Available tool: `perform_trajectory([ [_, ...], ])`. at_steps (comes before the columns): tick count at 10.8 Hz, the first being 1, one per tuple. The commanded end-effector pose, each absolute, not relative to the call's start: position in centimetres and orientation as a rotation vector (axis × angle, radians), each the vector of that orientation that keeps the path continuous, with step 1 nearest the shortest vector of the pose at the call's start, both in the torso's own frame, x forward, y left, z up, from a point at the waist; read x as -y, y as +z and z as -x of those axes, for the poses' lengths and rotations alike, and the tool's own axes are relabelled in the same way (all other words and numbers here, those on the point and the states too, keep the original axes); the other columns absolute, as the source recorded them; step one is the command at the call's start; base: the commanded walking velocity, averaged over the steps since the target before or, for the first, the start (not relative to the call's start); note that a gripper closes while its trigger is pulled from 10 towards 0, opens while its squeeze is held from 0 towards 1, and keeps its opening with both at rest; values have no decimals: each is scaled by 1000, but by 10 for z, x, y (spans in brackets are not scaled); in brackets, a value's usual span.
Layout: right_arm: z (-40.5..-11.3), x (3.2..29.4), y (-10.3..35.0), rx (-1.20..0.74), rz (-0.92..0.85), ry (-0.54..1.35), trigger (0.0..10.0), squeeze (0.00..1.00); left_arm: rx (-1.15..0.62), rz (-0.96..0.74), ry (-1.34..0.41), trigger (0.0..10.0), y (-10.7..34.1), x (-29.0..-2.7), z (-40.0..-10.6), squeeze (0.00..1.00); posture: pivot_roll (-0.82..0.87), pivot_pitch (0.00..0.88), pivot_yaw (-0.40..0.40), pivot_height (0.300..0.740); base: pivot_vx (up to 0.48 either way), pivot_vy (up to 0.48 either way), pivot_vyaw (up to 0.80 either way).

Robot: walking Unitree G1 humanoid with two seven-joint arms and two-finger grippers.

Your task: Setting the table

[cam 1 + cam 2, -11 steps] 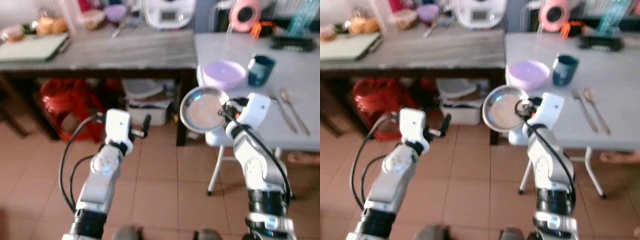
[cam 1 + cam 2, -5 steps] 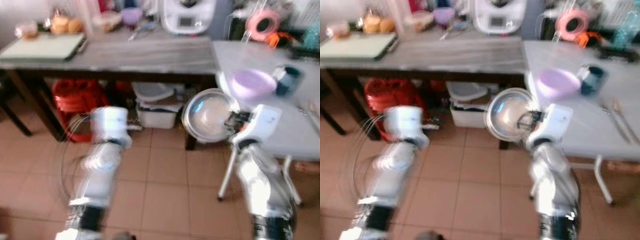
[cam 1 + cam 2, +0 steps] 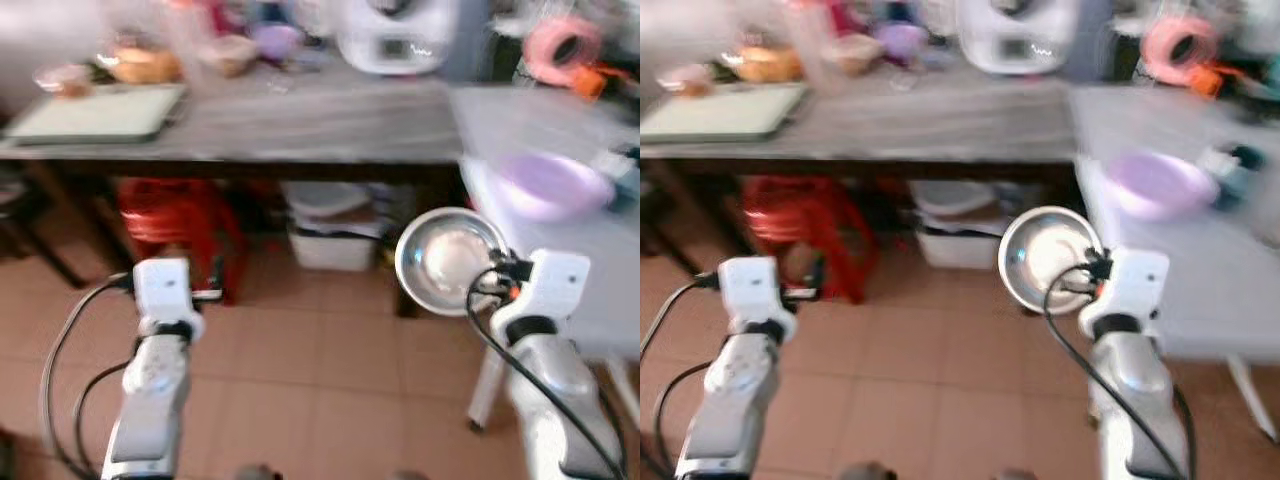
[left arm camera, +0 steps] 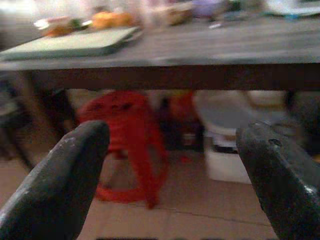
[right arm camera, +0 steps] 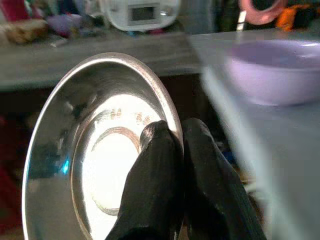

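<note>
Right pincer (image 5: 172, 145) pinches the round shiny steel plate (image 3: 448, 262) by its rim: light, stiff, slippery; left pincer (image 4: 175, 170) gapes empty.

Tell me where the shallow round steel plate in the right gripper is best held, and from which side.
By its thin rim, from the edge nearest the arm, as the right gripper does now. The shallow round steel plate is tilted up on edge, its dished face toward the camera. A narrow lip like this probably suits closed jaws, one finger inside the dish and the other behind it; the smooth centre offers nothing to pinch.
</note>
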State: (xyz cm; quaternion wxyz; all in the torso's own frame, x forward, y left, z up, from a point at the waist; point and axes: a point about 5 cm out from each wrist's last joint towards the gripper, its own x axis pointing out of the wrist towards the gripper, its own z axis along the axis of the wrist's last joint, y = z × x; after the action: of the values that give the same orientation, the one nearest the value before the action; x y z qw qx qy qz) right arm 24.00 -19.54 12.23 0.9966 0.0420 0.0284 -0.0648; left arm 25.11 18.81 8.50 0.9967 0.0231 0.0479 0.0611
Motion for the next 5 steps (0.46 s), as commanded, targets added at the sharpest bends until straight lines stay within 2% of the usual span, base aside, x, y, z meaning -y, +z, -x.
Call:
perform_trajectory([
  [1,-245,187,131,-8,-93,-109,10000,0,-106,-53,150,10000,84,-194,-253,0,-53,0,42,740,304,371,0],
  [5,-253,179,135,38,-70,-81,10000,0,-91,-80,54,10000,87,-192,-265,0,-53,0,55,740,312,365,0],
])
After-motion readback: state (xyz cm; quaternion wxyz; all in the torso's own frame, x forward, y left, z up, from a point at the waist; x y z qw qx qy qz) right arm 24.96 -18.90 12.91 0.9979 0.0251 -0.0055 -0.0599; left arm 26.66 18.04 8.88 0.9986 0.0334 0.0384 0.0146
